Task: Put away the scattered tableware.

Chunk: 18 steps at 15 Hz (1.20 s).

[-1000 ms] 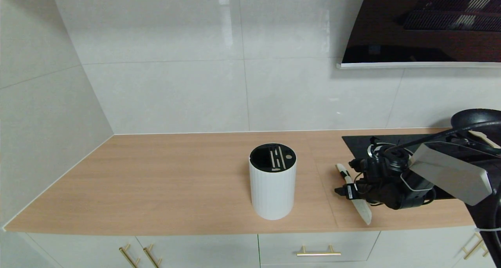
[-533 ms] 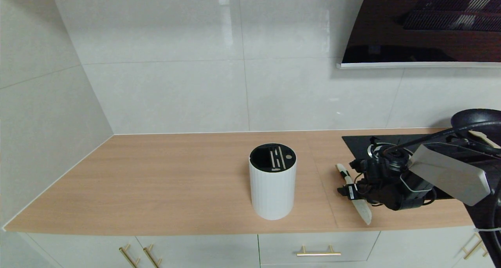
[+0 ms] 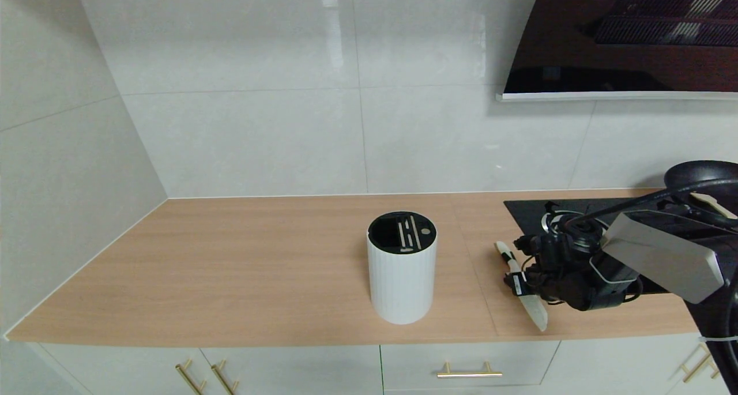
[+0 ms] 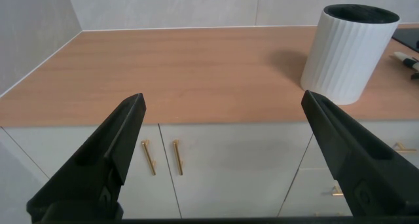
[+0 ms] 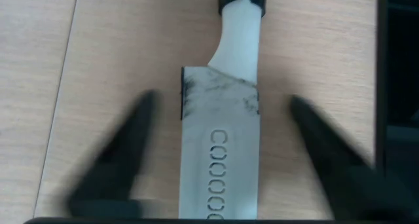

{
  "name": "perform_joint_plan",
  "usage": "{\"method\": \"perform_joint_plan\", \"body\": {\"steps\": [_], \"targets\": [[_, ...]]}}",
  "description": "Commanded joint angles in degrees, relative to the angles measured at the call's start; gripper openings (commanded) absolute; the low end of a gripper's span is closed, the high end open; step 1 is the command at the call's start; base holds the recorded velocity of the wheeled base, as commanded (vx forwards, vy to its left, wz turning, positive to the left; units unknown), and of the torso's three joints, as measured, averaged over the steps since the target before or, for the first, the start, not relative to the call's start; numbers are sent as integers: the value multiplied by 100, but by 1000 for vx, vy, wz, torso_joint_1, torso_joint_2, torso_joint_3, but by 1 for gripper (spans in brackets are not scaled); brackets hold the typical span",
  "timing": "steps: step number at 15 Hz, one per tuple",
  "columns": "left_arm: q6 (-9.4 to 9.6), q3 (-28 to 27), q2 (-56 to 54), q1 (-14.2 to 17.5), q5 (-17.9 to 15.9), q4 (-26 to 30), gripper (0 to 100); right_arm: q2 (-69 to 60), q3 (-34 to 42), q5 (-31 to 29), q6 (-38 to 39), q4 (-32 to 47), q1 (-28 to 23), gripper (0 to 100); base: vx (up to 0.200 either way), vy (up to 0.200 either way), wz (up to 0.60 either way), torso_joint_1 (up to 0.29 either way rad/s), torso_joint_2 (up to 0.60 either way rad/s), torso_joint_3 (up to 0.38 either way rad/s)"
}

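Note:
A white knife [image 3: 535, 313] with a black band on its handle lies flat on the wooden counter [image 3: 259, 256], to the right of a white ribbed cutlery holder [image 3: 402, 279] that stands upright. My right gripper [image 3: 517, 265] hangs low over the knife, open. In the right wrist view its two blurred fingers [image 5: 131, 152] straddle the perforated blade [image 5: 219, 139], one on each side, without clamping it. My left gripper [image 4: 222, 103] is open and holds nothing, in front of the counter edge, with the holder [image 4: 347, 50] far ahead of it.
A black cooktop [image 3: 527, 209] lies just behind the knife, with a dark pan [image 3: 700, 175] at the far right. A range hood [image 3: 622, 43] hangs above. Tiled walls close the back and left. Cabinet fronts with gold handles [image 4: 177, 165] sit under the counter.
My right gripper has shifted slightly to the right over the knife. The knife, the holder and the left arm have stayed put.

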Motion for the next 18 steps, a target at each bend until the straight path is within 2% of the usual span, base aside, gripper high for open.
{"method": "perform_joint_plan", "body": {"steps": [1,8,13,16,17,18], "targets": [[-1,0,0,1,1,-2,100,-26,51,-6,-45,4,12,0,0,0,0,0,0,0],[26,0,0,1,1,7,100,-149,69,-164,-36,-14,12,0,0,0,0,0,0,0],[87,0,0,1,-8,-2,100,-958,675,-155,-10,-269,29,0,0,0,0,0,0,0],[263,0,0,1,-26,-11,100,-1274,1001,-155,-19,-866,109,0,0,0,0,0,0,0],[456,-448,79,-7,-254,42,100,-1634,1203,-182,-36,-954,223,0,0,0,0,0,0,0],[448,-738,211,-7,-395,112,100,-1749,1264,-199,-36,-954,258,0,0,0,0,0,0,0]]}}
